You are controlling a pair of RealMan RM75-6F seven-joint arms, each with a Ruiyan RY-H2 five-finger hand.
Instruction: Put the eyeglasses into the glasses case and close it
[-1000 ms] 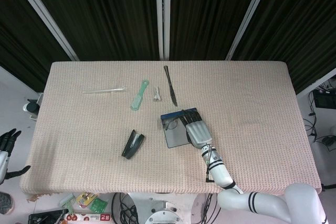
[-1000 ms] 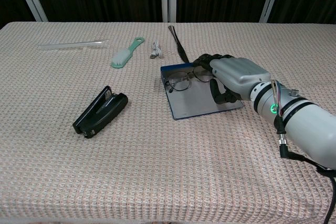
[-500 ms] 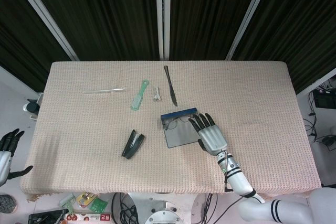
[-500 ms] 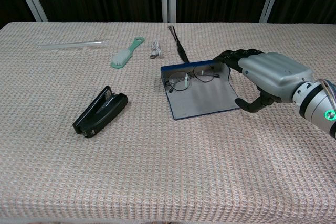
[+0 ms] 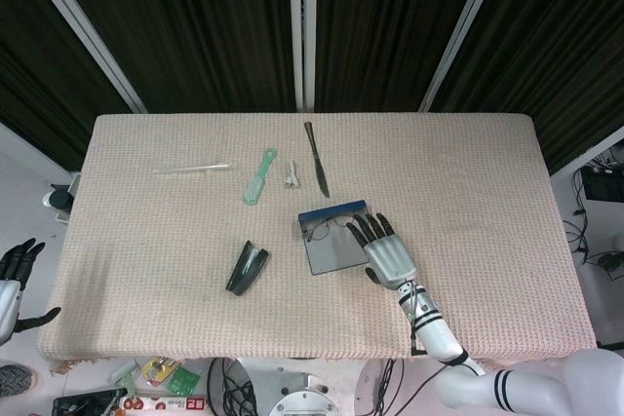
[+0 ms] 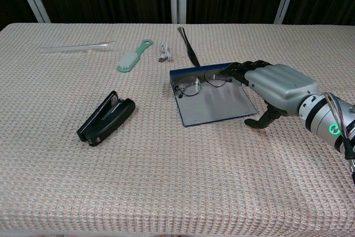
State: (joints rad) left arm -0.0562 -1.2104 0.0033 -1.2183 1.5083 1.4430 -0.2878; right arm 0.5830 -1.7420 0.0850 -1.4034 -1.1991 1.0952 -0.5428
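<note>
We saw thin wire-framed eyeglasses (image 6: 201, 81) lying in the open flat blue-edged grey glasses case (image 6: 213, 104) near the middle of the woven beige table (image 6: 166, 181). Our silver right hand (image 6: 273, 86) hovered spread at the case's right edge, holding nothing; our left hand (image 5: 17, 262) hung off the table, fingers apart.

- Your right hand (image 6: 277, 84) hovers fingers spread at the right edge of the open glasses case (image 6: 213, 101), fingertips at the eyeglasses (image 6: 201, 82) lying along its far rim.
- Just beyond that rim, the knife (image 5: 315, 159) and cable (image 5: 291, 177) crowd the far approach.
- The stapler (image 6: 106, 118) sits well apart to the left.
- Bare cloth runs from the case to the table's (image 5: 487, 192) near and right edges.
</note>
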